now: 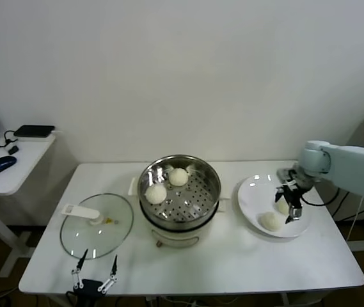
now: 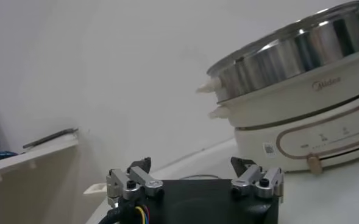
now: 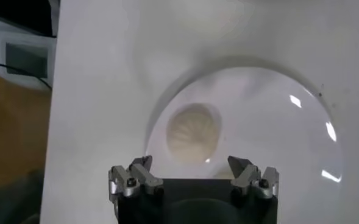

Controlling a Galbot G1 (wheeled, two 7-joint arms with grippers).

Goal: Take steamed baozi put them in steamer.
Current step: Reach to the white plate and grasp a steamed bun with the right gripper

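The steamer (image 1: 179,192) stands mid-table with two baozi inside, one (image 1: 155,193) at the front left of its tray and one (image 1: 178,176) at the back. Two more baozi lie on the white plate (image 1: 251,198) to its right: one (image 1: 270,221) near the front, one (image 1: 282,207) partly hidden by my right gripper (image 1: 288,206). That gripper is open and hovers just above this bun. In the right wrist view the bun (image 3: 193,133) lies on the plate (image 3: 277,122) ahead of the open, empty gripper (image 3: 191,163). My left gripper (image 1: 96,272) is open and parked at the table's front left.
A round glass lid (image 1: 96,225) with a white handle lies left of the steamer, just behind the left gripper. The left wrist view shows the steamer's side (image 2: 301,61) beyond the open left gripper (image 2: 191,165). A side desk (image 1: 9,166) with a mouse stands far left.
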